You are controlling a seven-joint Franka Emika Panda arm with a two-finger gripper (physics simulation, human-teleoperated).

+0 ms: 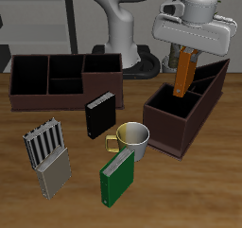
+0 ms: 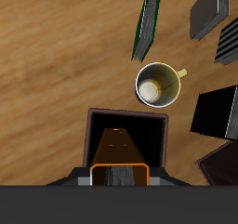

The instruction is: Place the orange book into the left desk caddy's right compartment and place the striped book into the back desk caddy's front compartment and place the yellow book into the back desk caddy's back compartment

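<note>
My gripper [image 1: 188, 50] is shut on the orange book [image 1: 185, 74], which hangs upright, slightly tilted. Its lower end dips to about rim level of the left desk caddy [image 1: 168, 130], over the compartment away from the slanted end. In the wrist view the orange book [image 2: 119, 153] sits between my fingertips [image 2: 119, 176], above the dark opening of the caddy [image 2: 91, 139]. The striped book [image 1: 43, 143] and the yellow book [image 1: 54, 178], which looks grey, stand one behind the other on the left side of the table. The back desk caddy [image 1: 21, 92] stands open farther back.
A black book [image 1: 99, 115] stands in the middle of the table. Beside the left desk caddy is a pale mug [image 1: 134, 137], and a green book [image 1: 118, 175] stands in front of the mug. The robot base rises behind the caddies.
</note>
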